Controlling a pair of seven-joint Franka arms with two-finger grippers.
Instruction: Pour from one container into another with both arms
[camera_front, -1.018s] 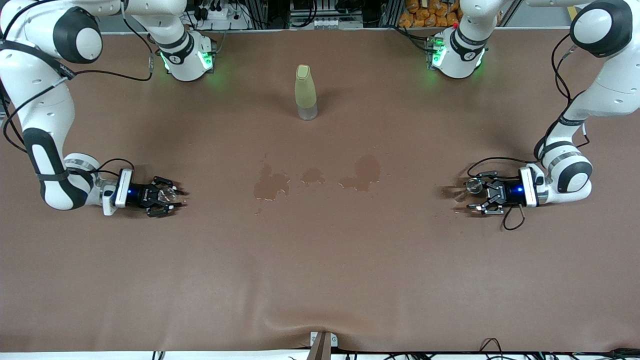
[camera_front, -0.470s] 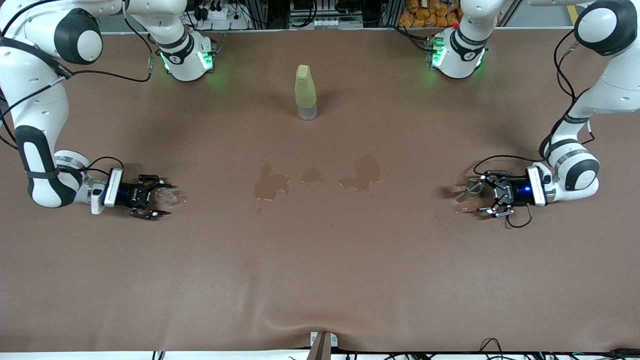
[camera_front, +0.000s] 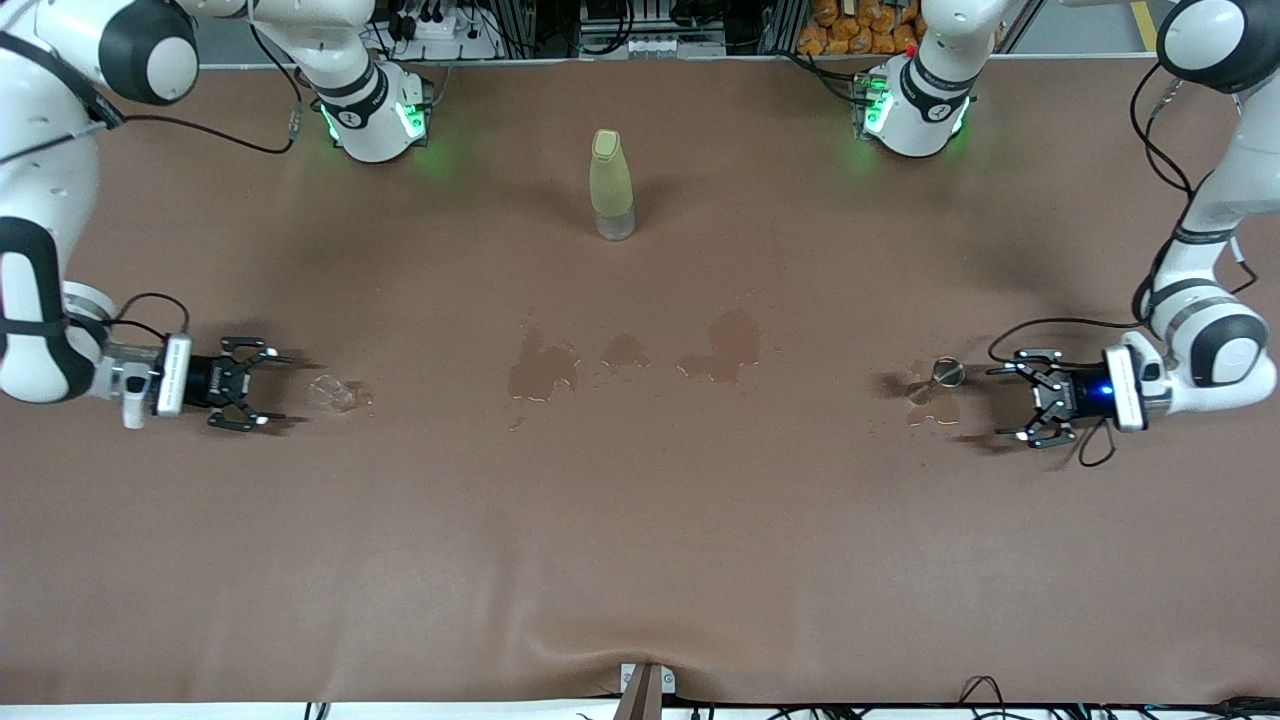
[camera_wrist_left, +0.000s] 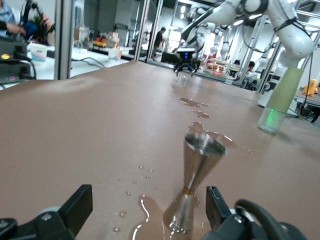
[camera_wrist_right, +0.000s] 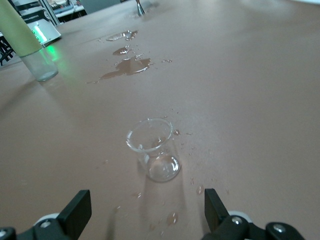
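Observation:
The tiny clear glass cup (camera_front: 333, 393) stands upright on the brown table toward the right arm's end. My right gripper (camera_front: 272, 388) is open beside it, low and apart from it, with nothing between its fingers. In the right wrist view the cup (camera_wrist_right: 152, 150) stands clear ahead of the open right gripper (camera_wrist_right: 145, 210). The silver jigger (camera_front: 945, 373) stands upright toward the left arm's end, in a small wet patch. My left gripper (camera_front: 1005, 402) is open beside it, not touching. In the left wrist view the jigger (camera_wrist_left: 197, 185) stands just ahead of the open left gripper (camera_wrist_left: 147, 210).
A tall yellow-green bottle (camera_front: 611, 185) stands mid-table, farther from the front camera than the containers. Dark wet puddles (camera_front: 545, 370) lie in the middle of the table, another (camera_front: 725, 345) beside them. Drops lie around both containers.
Both grippers held their containers a second ago. They have opened and drawn back toward their own ends of the table, leaving the cup and the jigger standing.

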